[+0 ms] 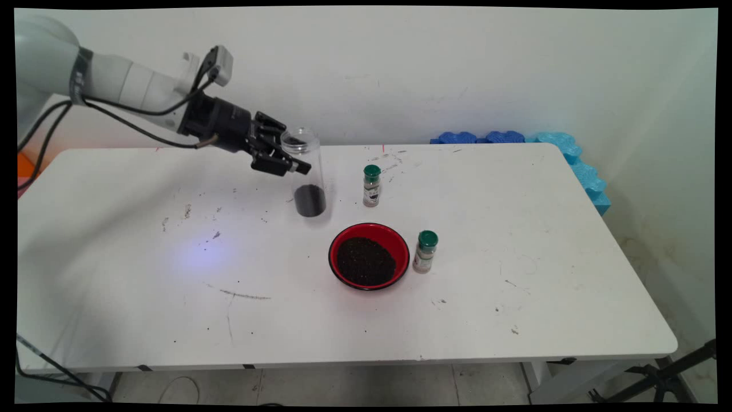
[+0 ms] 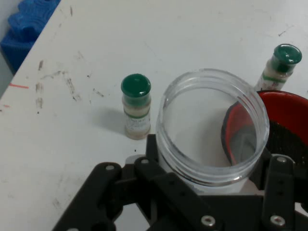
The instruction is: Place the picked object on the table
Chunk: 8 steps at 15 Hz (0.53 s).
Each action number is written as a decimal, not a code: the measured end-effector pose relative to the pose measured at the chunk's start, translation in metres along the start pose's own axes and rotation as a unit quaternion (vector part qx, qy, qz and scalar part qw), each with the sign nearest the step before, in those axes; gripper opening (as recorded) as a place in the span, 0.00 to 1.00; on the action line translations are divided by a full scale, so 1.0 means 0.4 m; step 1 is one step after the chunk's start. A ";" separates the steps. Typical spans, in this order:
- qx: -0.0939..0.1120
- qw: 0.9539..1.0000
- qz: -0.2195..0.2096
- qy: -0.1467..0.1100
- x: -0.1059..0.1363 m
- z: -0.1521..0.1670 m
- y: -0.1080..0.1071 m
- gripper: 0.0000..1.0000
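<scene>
A tall clear plastic jar [image 1: 309, 186] is held open-mouthed just above the white table [image 1: 514, 240], with a layer of dark grains at its bottom. My gripper [image 1: 293, 162] reaches in from the left and is shut on the jar's upper part, one finger on each side. In the hand view the jar's open mouth [image 2: 166, 130] fills the gap between the gripper's [image 2: 211, 192] black linkages. Right of the jar is a red bowl [image 1: 401, 243] of dark grains, also in the hand view [image 2: 288, 110].
Two small spice bottles with green caps stand near: one [image 1: 372, 186] [image 2: 135, 108] just right of the jar, another [image 1: 425, 252] [image 2: 281, 65] beside the bowl. Blue foam pieces [image 1: 572, 154] [image 2: 26, 26] line the table's far right corner. Dark specks dot the table.
</scene>
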 end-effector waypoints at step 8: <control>-0.001 1.000 -0.015 -0.005 -0.060 0.062 0.008 0.00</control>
